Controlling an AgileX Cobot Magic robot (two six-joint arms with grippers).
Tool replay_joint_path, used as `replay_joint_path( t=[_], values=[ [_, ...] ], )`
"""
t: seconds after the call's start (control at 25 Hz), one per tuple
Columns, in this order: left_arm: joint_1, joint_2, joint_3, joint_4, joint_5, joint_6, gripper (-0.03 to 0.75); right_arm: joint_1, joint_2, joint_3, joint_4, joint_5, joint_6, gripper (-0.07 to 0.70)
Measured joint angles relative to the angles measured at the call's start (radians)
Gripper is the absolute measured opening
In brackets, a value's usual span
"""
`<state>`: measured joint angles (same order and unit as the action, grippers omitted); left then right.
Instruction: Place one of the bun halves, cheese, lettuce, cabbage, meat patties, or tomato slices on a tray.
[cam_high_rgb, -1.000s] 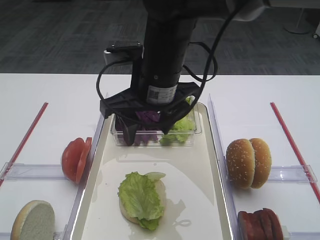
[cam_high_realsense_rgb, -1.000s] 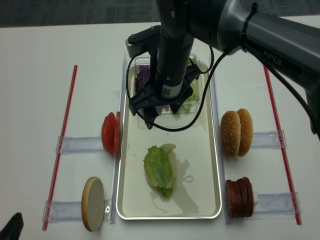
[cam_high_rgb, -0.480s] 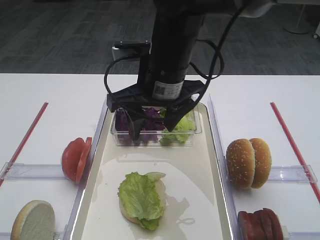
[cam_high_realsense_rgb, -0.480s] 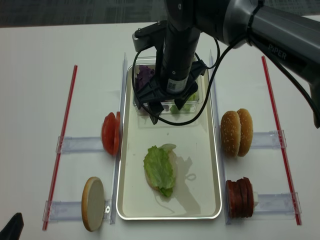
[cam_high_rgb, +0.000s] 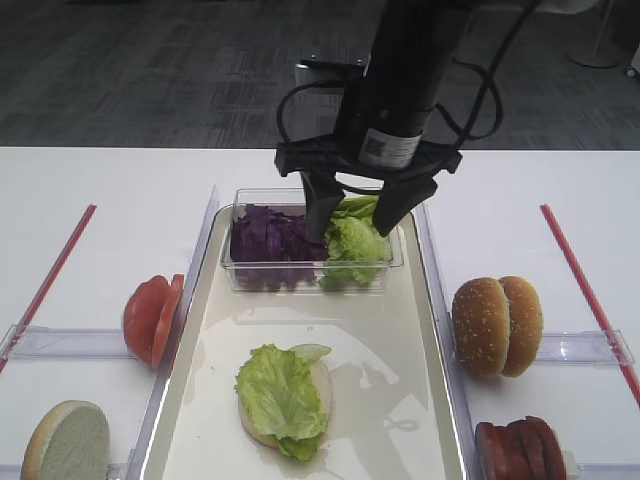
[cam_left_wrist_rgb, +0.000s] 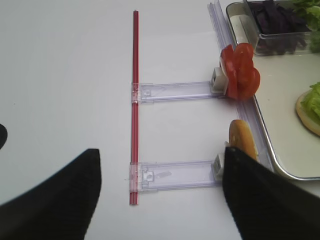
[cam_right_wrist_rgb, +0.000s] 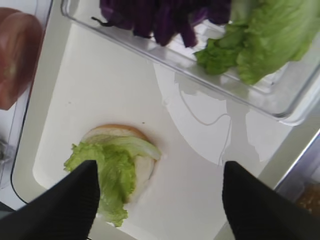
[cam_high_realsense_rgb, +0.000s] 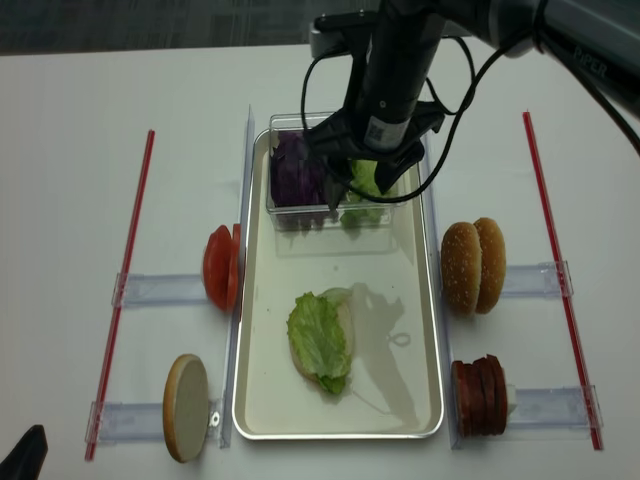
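Right tool (cam_high_rgb: 358, 215): hanging wide open, empty, directly over the lettuce (cam_high_rgb: 352, 243) in the clear box (cam_high_rgb: 300, 275) at the tray (cam_high_rgb: 425, 330) far end; cabbage (cam_high_rgb: 272, 238) lying just beside, leftward. Left tool: open, idling apart.

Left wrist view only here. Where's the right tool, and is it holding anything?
Observer: The right tool is over the lettuce end of the box, jaws open, nothing held.
Operator: What's on the tray? I only see its edge.
Observer: One bun half lies mid tray, with a lettuce leaf on top.
Operator: Where are the patties?
Observer: The patties stand edge-up just right of the tray, nearer the camera than the sesame buns.
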<state>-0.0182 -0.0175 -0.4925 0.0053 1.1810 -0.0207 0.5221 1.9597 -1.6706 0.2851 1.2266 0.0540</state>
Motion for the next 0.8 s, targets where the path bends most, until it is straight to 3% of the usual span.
replay_joint_path(
  t=[0.36, 0.8],
  values=[
    [0.000, 0.000, 0.000, 0.000, 0.000, 0.000, 0.486, -0.144, -0.002, 0.000, -0.013, 0.000, -0.023, 0.539],
    [0.000, 0.000, 0.000, 0.000, 0.000, 0.000, 0.486, -0.310, -0.072, 0.000, -0.154, 0.004, -0.023, 0.539]
  ],
)
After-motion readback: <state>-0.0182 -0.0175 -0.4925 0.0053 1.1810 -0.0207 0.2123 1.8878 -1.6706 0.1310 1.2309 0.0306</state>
